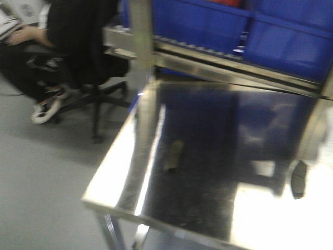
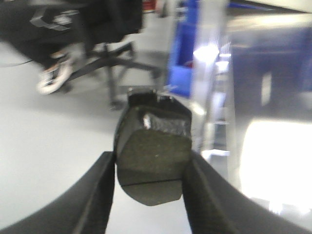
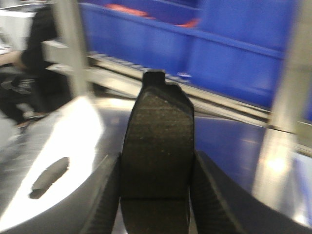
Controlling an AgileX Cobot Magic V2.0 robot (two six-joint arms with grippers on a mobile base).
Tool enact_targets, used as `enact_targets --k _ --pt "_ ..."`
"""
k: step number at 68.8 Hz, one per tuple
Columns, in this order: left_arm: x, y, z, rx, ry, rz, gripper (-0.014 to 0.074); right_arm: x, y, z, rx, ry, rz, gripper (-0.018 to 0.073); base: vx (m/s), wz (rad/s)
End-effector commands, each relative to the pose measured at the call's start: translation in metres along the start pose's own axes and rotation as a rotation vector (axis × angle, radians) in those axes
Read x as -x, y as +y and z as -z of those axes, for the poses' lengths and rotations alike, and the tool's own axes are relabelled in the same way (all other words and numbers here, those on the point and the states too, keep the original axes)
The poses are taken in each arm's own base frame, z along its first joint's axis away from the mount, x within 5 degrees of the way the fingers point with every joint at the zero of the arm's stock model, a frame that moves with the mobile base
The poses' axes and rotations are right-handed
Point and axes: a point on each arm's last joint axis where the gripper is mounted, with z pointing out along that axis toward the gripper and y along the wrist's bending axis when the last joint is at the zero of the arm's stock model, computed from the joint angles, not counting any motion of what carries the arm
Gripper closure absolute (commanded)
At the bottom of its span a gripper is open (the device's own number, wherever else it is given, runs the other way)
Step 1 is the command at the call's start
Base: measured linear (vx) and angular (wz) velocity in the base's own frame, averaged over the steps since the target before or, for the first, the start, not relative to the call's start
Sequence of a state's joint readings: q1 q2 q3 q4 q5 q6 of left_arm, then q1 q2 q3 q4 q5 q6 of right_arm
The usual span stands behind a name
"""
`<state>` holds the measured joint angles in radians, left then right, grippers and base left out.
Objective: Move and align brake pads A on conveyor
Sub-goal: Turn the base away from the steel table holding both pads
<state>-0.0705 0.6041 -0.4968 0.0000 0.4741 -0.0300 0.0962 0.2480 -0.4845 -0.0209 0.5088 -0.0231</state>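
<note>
My left gripper (image 2: pixel 152 187) is clenched on one brake pad A (image 2: pixel 155 163), with floor behind it and the steel table (image 1: pixel 114 177) edge at 3 o'clock. My right gripper (image 3: pixel 156 204) clamps a second pad (image 3: pixel 157 136) over that table. In the front view a third pad (image 1: pixel 173 154) lies near the centre and a fourth pad (image 1: pixel 298 178) at 4 o'clock. I can see the conveyor (though every view is smeared). I'd keep both squeezes firm, swing slowly, and let go only once each pad sits flat, long sides parallel.
</note>
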Motion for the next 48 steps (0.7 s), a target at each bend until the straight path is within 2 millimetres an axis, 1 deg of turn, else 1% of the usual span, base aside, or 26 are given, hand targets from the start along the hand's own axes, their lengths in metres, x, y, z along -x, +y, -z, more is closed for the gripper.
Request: enact_targets --k 1,26,48 --pt "0.0178 -0.0012 0.0055 -0.012 -0.127 0.018 0.0603 0.0166 -0.0008 0.0028 -0.006 -0.113 0.015 0.0565 -0.16 0.93" --pt "0.0177 -0.0012 0.0056 -0.012 -0.126 0.018 0.0603 0.0167 -0.0008 0.0028 -0.006 -0.114 0.015 0.0565 -0.19 0.94" --pt "0.0177 -0.0012 0.0058 -0.012 -0.127 0.018 0.0603 0.0167 -0.0008 0.0028 -0.006 -0.115 0.015 0.0565 -0.21 0.8"
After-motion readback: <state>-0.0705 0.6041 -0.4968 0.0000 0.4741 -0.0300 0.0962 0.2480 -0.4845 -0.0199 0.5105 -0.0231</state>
